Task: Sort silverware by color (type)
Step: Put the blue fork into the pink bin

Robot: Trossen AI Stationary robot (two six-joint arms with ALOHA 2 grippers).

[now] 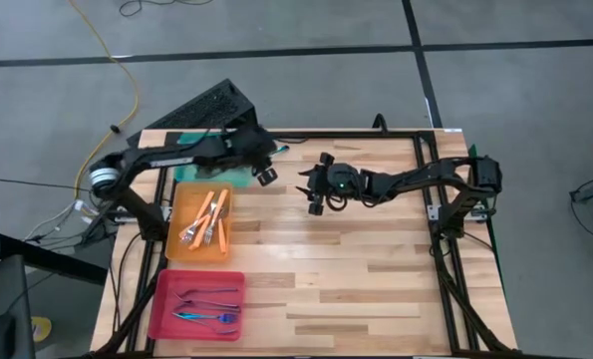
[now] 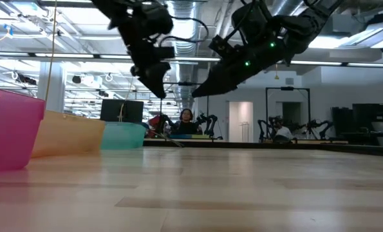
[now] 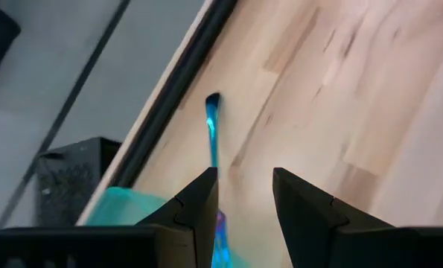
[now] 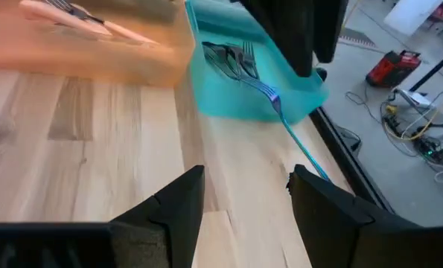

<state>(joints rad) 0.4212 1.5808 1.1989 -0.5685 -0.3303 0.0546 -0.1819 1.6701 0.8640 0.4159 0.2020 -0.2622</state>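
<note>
Wooden table [image 1: 356, 289]. Nearest: pink tray [image 1: 162, 309] with dark and blue forks [image 1: 208, 304]. Beyond it: orange tray [image 1: 179, 204], orange-handled forks [image 1: 208, 219]. Farther: teal tray [image 4: 228, 104], blue fork [image 4: 299, 145] leaning over its rim. Above teal tray: left gripper [image 1: 263, 170], fingers apart, empty. Right gripper [image 1: 313, 189] beside, apart, empty.

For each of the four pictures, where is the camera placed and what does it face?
High: overhead, looking down on table; both arms show.
Low: table height, looking level into the room; both arms hang above.
Left wrist: behind left tool, facing blue fork near the table edge.
Right wrist: behind right tool, facing teal tray; left arm beyond.
Both wrist views share the blue fork, leaning out of the teal tray.
</note>
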